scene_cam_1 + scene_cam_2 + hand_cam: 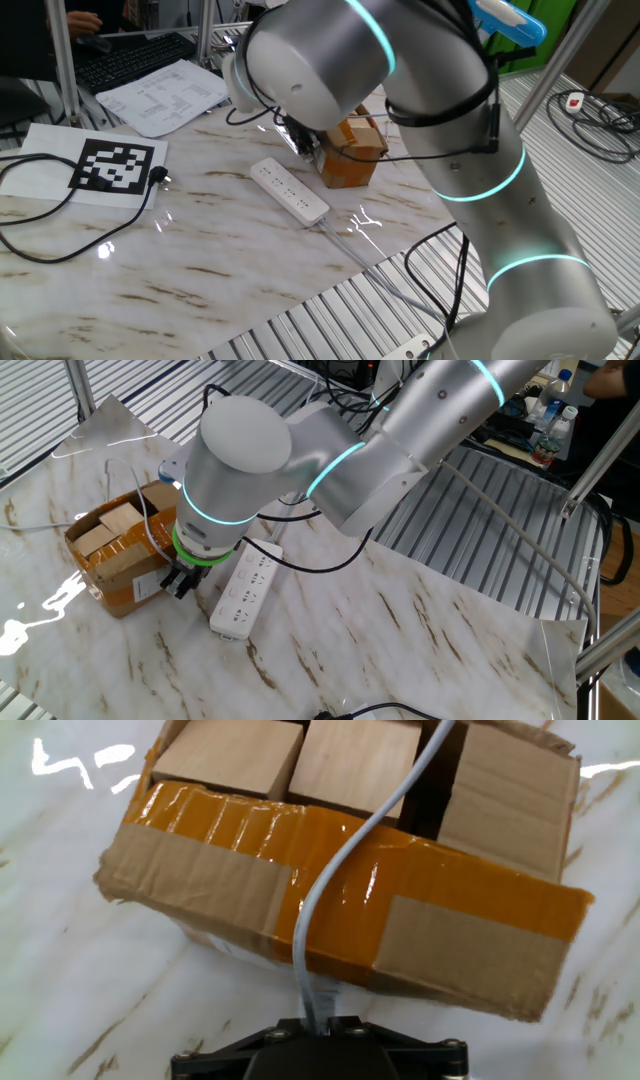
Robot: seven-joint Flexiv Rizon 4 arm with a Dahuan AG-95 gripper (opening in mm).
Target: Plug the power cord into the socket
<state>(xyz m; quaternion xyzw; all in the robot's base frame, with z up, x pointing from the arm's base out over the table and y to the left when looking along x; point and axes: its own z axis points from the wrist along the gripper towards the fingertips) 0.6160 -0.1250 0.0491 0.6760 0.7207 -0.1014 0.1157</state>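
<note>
Going left to right in the other fixed view, we first meet an open cardboard box (pixel 112 550) patched with orange tape, lying just left of the claw (pixel 180 582) and holding pale wooden blocks (pixel 120 517). The claw hangs low over the marble table (pixel 420 630), at the box's near corner, with the silver arm (pixel 330 455) rising away to its right. Just to the right of the claw lies the socket (pixel 245 592), a long white power strip flat on the marble, with nothing plugged into the outlets we can see. In the hand view the claw (pixel 318 1032) is clenched on a thin grey cord (pixel 345 860), which runs up from between the fingers and across the taped box (pixel 340 870). In one fixed view we see, well away from the claw, a black cable (pixel 60 215) with its black plug (pixel 160 177) beside a printed marker sheet (pixel 115 165); the socket (pixel 289 190) sits beside the box (pixel 352 152).
</note>
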